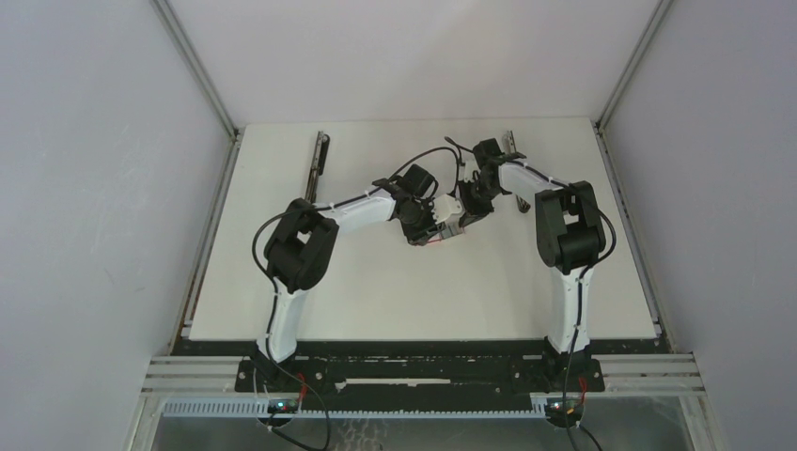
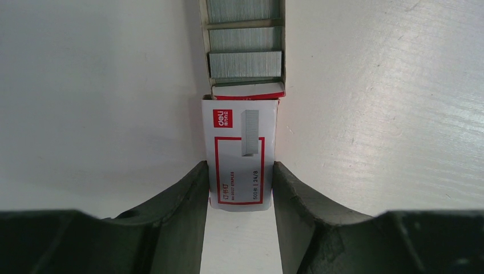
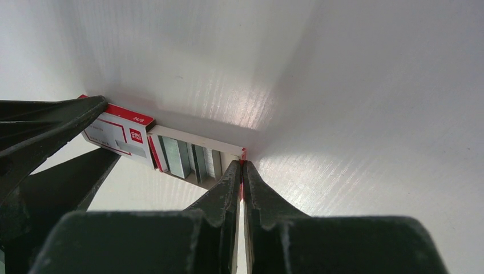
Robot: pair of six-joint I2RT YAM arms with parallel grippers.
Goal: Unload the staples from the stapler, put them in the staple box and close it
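Note:
My left gripper [image 2: 240, 166] is shut on the sides of a small red-and-white staple box [image 2: 240, 148], held over the table's middle [image 1: 440, 224]. Its inner tray [image 2: 244, 34] is slid out of the far end, with several grey strips of staples [image 2: 245, 64] lying crosswise in it. My right gripper [image 3: 242, 164] is shut on the red-edged end flap of that tray [image 3: 197, 141], and the staples [image 3: 178, 157] show just left of its tips. A long, thin dark stapler [image 1: 318, 167] lies at the table's back left, away from both grippers.
A second narrow metallic piece [image 1: 511, 141] lies at the back right, partly hidden behind my right arm. The white table [image 1: 395, 301] is walled on the left, back and right. My left fingers [image 3: 45, 131] fill the left of the right wrist view.

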